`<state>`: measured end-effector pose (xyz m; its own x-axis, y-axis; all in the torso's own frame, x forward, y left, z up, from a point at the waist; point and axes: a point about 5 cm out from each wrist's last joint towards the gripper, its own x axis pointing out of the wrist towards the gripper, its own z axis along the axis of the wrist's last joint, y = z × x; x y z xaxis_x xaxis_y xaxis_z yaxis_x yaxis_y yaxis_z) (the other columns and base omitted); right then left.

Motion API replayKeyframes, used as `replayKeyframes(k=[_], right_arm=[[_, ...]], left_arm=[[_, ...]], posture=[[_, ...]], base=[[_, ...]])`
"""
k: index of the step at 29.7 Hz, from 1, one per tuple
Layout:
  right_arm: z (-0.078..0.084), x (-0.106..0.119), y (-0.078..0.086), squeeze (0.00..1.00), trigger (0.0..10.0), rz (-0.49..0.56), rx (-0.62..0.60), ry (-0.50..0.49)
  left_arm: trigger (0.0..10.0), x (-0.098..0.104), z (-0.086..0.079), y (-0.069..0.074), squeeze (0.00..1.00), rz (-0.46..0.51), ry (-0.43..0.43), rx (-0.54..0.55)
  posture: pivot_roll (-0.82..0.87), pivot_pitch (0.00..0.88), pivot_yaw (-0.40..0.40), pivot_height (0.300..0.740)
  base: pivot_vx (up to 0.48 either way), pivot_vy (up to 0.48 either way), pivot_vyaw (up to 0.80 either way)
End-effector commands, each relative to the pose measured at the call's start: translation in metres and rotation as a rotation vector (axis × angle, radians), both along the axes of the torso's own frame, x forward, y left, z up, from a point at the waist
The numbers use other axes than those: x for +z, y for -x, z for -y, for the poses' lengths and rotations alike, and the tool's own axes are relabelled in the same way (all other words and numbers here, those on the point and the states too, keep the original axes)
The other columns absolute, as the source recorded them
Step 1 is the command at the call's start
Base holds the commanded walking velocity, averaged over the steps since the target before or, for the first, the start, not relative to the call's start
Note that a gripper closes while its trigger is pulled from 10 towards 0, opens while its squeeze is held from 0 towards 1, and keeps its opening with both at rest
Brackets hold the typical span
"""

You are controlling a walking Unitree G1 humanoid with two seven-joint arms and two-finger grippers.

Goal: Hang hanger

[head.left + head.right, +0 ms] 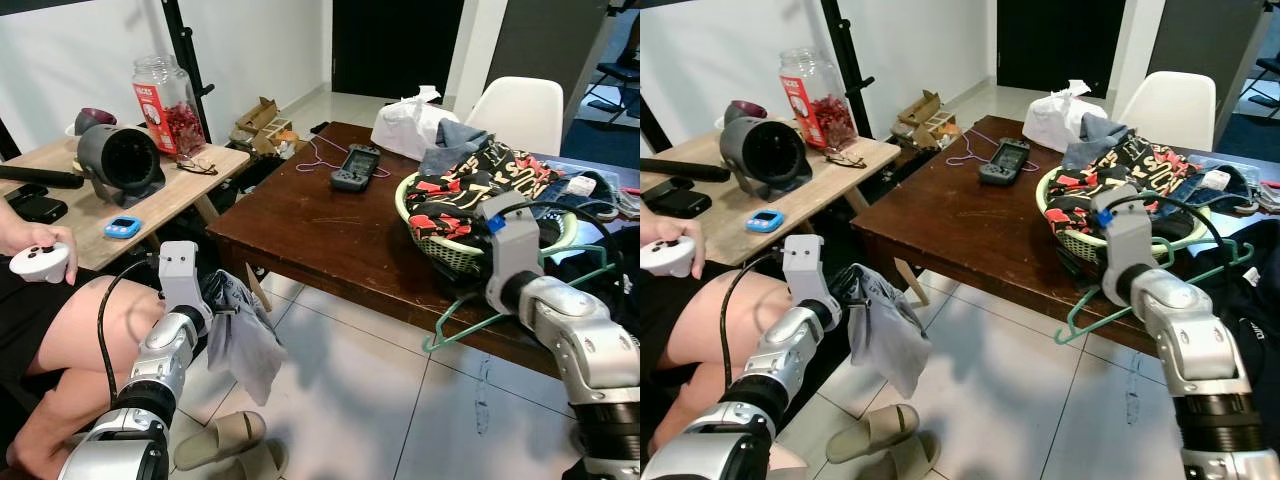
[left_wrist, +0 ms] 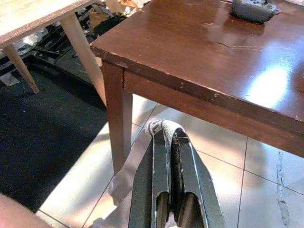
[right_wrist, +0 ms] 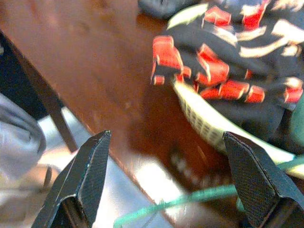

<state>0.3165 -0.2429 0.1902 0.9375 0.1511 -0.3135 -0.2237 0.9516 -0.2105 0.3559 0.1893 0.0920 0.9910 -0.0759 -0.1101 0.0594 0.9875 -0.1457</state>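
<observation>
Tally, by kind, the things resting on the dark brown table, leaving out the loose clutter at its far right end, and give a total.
Laundry baskets: 1, the green basket heaped with clothes
White plastic bags: 1, the bag
Handheld controllers: 1, the grey controller
Purple cords: 1, the cord beside the controller
Total: 4

You get bright, even daylight in both eye views, sharp throughout; soft shadows on floor tiles under dark desk. Doorway at back reads black. Your left wrist view sharp, strong white glare patch on desk top. Your right wrist view smeared by motion blur: basket and green hanger soft, right pincer's fingers crisper
</observation>
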Motion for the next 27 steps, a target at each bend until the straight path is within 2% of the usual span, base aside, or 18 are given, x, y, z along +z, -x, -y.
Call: replayKeyframes(k=[1, 4, 5, 6, 7, 8, 9, 10, 12, 13, 14, 16, 19, 20, 22, 23, 27], right_arm=[[0.001, 0.001, 0.002, 1.0, 10.0, -0.022, -0.013, 0.002], [0.009, 0.006, 0.003, 1.0, 10.0, -0.026, -0.055, 0.022], [0.014, 0.008, 0.004, 0.9, 10.0, -0.025, -0.078, 0.035], [0.014, 0.008, 0.004, 0.9, 10.0, -0.025, -0.078, 0.035], [0.019, 0.009, 0.004, 0.75, 10.0, -0.023, -0.101, 0.047], [0.019, 0.009, 0.004, 0.75, 10.0, -0.023, -0.101, 0.047], [0.022, 0.011, 0.005, 0.45, 10.0, -0.027, -0.122, 0.054], [0.026, 0.012, 0.005, 0.28, 10.0, -0.029, -0.146, 0.06], [0.026, 0.012, 0.005, 0.28, 10.0, -0.029, -0.146, 0.06], [0.031, 0.013, 0.005, 0.0, 10.0, -0.024, -0.179, 0.058], [0.031, 0.013, 0.005, 0.0, 10.0, -0.024, -0.179, 0.058], [0.042, 0.011, 0.006, 0.0, 10.0, -0.033, -0.283, 0.053], [0.042, 0.011, 0.006, 0.0, 10.0, -0.033, -0.283, 0.053], [0.047, 0.008, 0.005, 0.0, 10.0, -0.038, -0.349, 0.032], [0.047, 0.008, 0.005, 0.0, 10.0, -0.038, -0.349, 0.032], [0.049, 0.0, 0.003, 0.0, 10.0, -0.05, -0.415, -0.011], [0.044, -0.015, -0.001, 0.0, 10.0, -0.068, -0.501, -0.079]], left_arm=[[10.0, -0.004, -0.002, 0.002, 0.0, -0.009, 0.0, 0.004], [10.0, -0.004, -0.002, 0.002, 0.0, -0.009, 0.0, 0.002], [10.0, -0.004, -0.002, 0.002, 0.0, -0.009, -0.001, 0.001], [10.0, -0.004, -0.002, 0.002, 0.0, -0.009, -0.001, 0.001], [10.0, -0.004, -0.002, 0.003, 0.0, -0.009, -0.001, 0.001], [10.0, -0.004, -0.002, 0.003, 0.0, -0.009, -0.001, 0.001], [10.0, -0.004, -0.002, 0.003, 0.0, -0.009, -0.001, 0.001], [10.0, -0.004, -0.002, 0.003, 0.0, -0.009, -0.001, 0.001], [10.0, -0.004, -0.002, 0.003, 0.0, -0.009, -0.001, 0.001], [10.0, -0.004, -0.002, 0.003, 0.0, -0.009, -0.001, 0.001], [10.0, -0.004, -0.002, 0.003, 0.0, -0.009, -0.001, 0.001], [10.0, -0.005, -0.001, 0.003, 0.0, -0.009, -0.001, -0.002], [10.0, -0.005, -0.001, 0.003, 0.0, -0.009, -0.001, -0.002], [10.0, -0.005, -0.001, 0.003, 0.0, -0.009, -0.001, -0.002], [10.0, -0.005, -0.001, 0.003, 0.0, -0.009, -0.001, -0.002], [10.0, -0.005, -0.001, 0.003, 0.0, -0.009, 0.0, -0.003], [10.0, -0.004, 0.0, 0.003, 0.0, -0.007, 0.001, -0.002]], posture=[[-0.01, 0.008, 0.048, 0.74], [-0.01, 0.008, 0.048, 0.74], [-0.01, 0.007, 0.046, 0.74], [-0.01, 0.007, 0.046, 0.74], [-0.01, 0.007, 0.046, 0.74], [-0.01, 0.007, 0.046, 0.74], [-0.01, 0.007, 0.046, 0.74], [-0.01, 0.007, 0.046, 0.74], [-0.01, 0.007, 0.046, 0.74], [-0.01, 0.004, 0.047, 0.74], [-0.01, 0.004, 0.047, 0.74], [-0.01, 0.002, 0.047, 0.74], [-0.01, 0.002, 0.047, 0.74], [-0.01, 0.002, 0.047, 0.74], [-0.01, 0.002, 0.047, 0.74], [-0.01, 0.004, 0.046, 0.74], [0.0, 0.007, 0.043, 0.74]], base=[[0.0, 0.0, 0.0], [0.0, 0.0, 0.0], [0.0, 0.0, 0.0], [0.0, 0.0, 0.0], [0.0, 0.0, 0.0], [0.0, 0.0, 0.0], [0.0, 0.0, 0.0], [0.0, 0.0, 0.0], [0.0, 0.0, 0.0], [0.0, 0.0, 0.0], [0.0, 0.0, 0.0], [0.0, 0.0, 0.0], [0.0, 0.0, 0.0], [0.0, 0.0, 0.0], [0.0, 0.0, 0.0], [0.0, 0.0, 0.0], [0.0, 0.0, 0.0]])
